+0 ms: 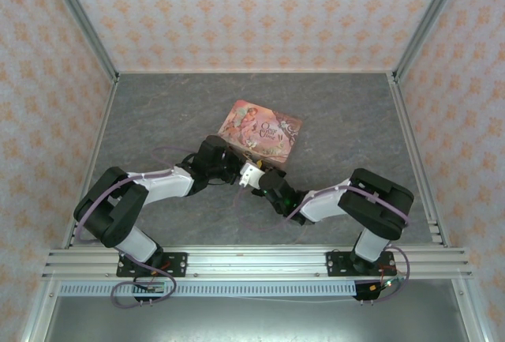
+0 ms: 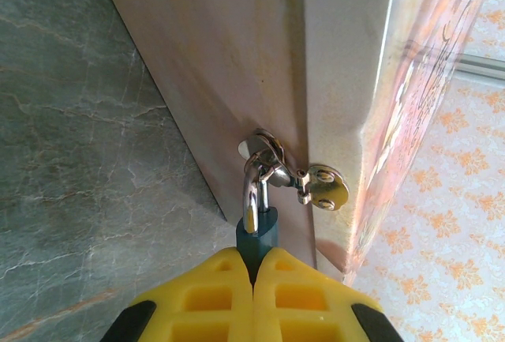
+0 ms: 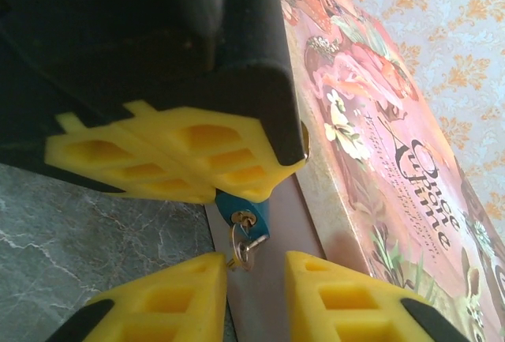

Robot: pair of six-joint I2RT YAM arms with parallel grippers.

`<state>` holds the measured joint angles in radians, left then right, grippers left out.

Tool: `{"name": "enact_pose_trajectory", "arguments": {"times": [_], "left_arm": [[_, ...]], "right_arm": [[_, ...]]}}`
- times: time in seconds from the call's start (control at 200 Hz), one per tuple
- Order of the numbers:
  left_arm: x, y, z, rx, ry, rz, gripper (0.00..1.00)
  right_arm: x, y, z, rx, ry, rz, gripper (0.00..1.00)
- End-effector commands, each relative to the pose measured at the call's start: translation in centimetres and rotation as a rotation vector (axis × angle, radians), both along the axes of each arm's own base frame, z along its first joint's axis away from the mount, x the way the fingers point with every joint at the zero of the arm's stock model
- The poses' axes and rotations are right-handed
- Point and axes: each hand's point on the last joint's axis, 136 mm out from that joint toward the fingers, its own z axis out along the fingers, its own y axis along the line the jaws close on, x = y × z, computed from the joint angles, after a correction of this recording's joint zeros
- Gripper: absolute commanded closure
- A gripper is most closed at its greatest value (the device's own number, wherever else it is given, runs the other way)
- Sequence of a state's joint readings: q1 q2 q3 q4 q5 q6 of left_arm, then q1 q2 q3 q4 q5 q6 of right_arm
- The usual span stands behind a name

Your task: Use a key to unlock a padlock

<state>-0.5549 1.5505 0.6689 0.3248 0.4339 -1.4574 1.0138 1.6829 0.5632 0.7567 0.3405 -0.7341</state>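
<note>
The teal padlock hangs by its steel shackle from the brassy hasp on the side of the pink picture box. My left gripper is shut on the padlock's body. In the right wrist view the padlock pokes out under the left gripper's yellow fingers. A small key with a ring sits in its keyhole. My right gripper stands open just below it, the key's head close beside its left finger. From above, both grippers meet at the box's near edge.
The pink box lies flat on the grey marbled table, near its middle. Patterned walls and metal frame rails close in the table on three sides. Both arms reach inward from their bases at the near rail.
</note>
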Motion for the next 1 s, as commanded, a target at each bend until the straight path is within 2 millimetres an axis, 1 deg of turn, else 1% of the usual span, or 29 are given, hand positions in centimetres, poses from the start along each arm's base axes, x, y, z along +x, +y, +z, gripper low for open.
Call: {"name": "enact_pose_trajectory", "arguments": {"times": [0.0,0.195,0.34,0.435,0.566,0.761,0.921,0.996], "left_arm": [[0.9,-1.2,3.3,-0.044,-0.09,-0.028,1.0],[0.9,-1.1,3.3,-0.043,-0.089,-0.028,1.0],[0.9,-1.1,3.2,-0.042,-0.089,-0.028,1.0],[0.9,-1.2,3.3,-0.043,-0.088,-0.028,1.0],[0.9,-1.3,3.4,-0.044,-0.089,-0.03,1.0],[0.9,-1.3,3.3,-0.04,-0.089,-0.03,1.0],[0.8,-1.3,3.2,-0.038,-0.088,-0.033,1.0],[0.8,-1.4,3.2,-0.038,-0.086,-0.032,1.0]], "right_arm": [[0.8,0.6,0.9,0.04,-0.015,-0.014,0.77],[1.0,0.8,1.0,0.049,-0.009,-0.006,0.78],[1.3,0.5,0.9,0.054,-0.003,-0.022,0.84],[1.6,0.2,0.9,0.052,-0.009,-0.043,0.91],[1.6,0.2,1.1,0.074,-0.005,-0.045,1.0],[1.8,-0.1,1.2,0.121,0.017,-0.061,1.0],[1.6,-0.2,1.7,0.219,0.08,-0.071,1.0],[1.4,0.1,1.8,0.279,0.124,-0.066,1.0]]}}
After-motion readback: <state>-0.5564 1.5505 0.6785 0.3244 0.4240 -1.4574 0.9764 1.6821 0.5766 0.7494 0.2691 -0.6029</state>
